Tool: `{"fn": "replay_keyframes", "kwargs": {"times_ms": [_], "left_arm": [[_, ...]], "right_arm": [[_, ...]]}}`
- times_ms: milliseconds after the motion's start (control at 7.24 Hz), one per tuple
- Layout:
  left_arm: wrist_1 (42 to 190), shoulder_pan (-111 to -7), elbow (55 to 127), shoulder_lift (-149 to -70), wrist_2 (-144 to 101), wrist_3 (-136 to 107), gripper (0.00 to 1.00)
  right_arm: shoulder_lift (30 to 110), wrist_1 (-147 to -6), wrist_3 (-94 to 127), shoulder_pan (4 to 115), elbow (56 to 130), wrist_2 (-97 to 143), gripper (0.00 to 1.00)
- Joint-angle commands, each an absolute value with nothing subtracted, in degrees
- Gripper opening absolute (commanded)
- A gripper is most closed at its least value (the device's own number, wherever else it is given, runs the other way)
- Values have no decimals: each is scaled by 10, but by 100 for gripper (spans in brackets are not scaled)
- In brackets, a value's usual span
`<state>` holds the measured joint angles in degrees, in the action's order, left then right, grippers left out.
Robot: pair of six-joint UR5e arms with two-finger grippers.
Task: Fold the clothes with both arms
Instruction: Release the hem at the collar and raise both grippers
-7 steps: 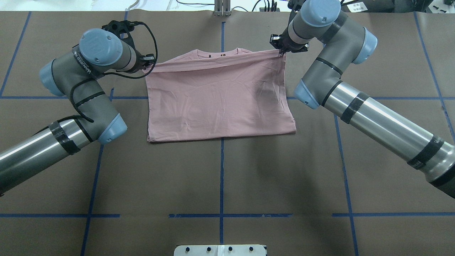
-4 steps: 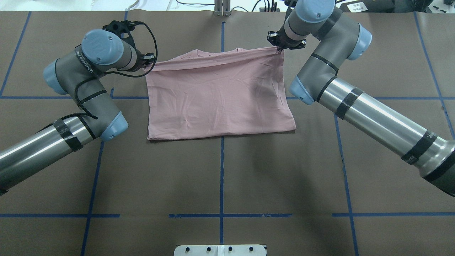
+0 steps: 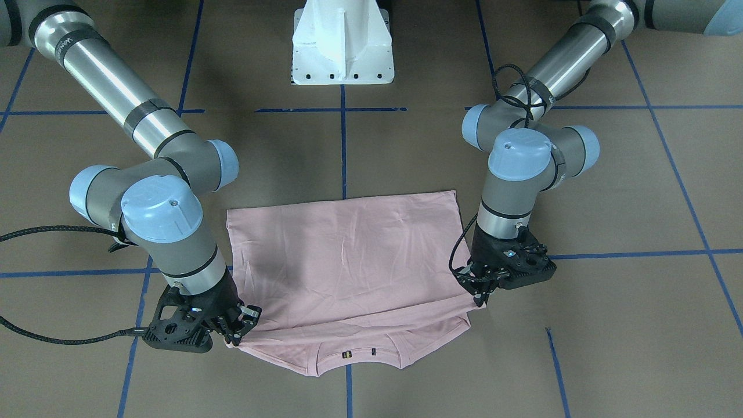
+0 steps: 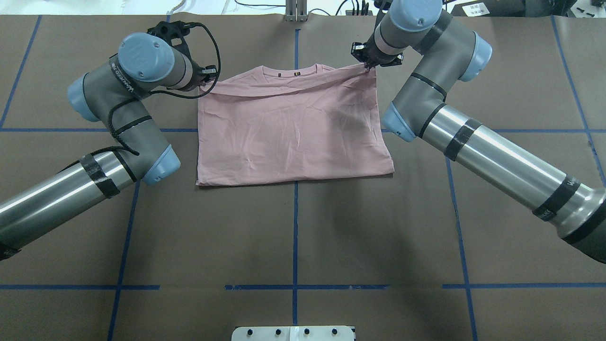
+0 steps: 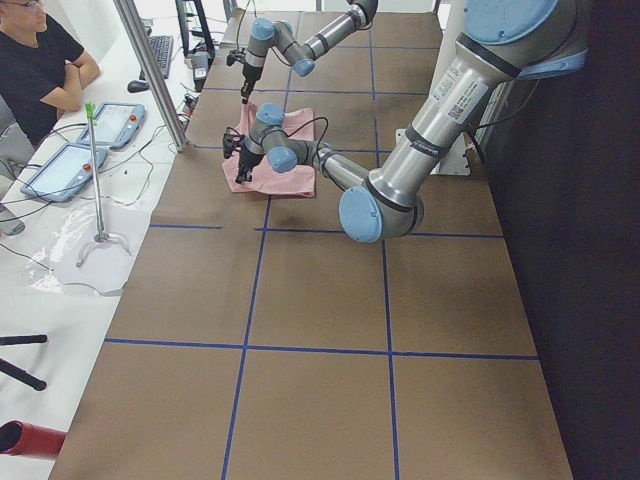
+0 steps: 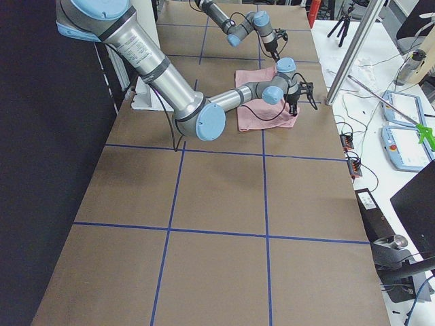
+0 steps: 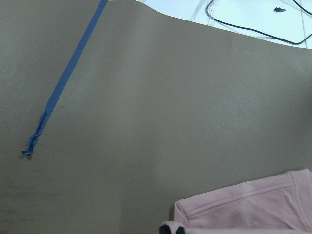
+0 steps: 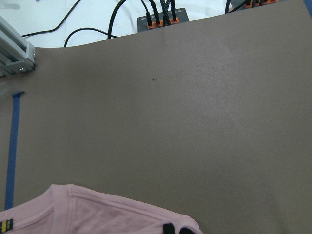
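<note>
Brown paper-covered table (image 4: pixel 378 227), blue tape lines (image 4: pixel 295 237) — left claw (image 4: pixel 204 85) and right claw (image 4: pixel 367 68) each clamp the T-shirt (image 4: pixel 293 128).

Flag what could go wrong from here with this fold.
1. The held edge of the T-shirt runs slanted. The right gripper has its corner farther from the robot than the left gripper, so the fold may land skewed over the collar.
2. Each gripper pinches only a small corner, which might slip free.
</note>
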<state>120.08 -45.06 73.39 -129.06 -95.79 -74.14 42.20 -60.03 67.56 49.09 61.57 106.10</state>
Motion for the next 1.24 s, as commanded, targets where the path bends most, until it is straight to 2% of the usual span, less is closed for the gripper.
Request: {"fn": "replay_keyframes", "kwargs": {"times_ms": [0,276,552,690,828,1104], "left_arm": [[1201,-451,734,-1289,-957,-741,99],[1201,-451,734,-1288,-958,-740,100],[1201,-451,740,-1291,-958,-744,100],[1198,-447,758,-1289,-959,-745,100],[1196,-441,772,-1286,-959,-745,100],[1198,-428,772,-1285,-958,-774,100]], "right_arm": [[437,-599,630,487,618,1061,100],[452,-597,619,488,640,1070,100],[524,-631,630,489,760,1138,100],[566,-684,632,470,844,1138,100],[586,-739,640,448,897,1134,100],[615,-756,676,390,915,1095,100]]}}
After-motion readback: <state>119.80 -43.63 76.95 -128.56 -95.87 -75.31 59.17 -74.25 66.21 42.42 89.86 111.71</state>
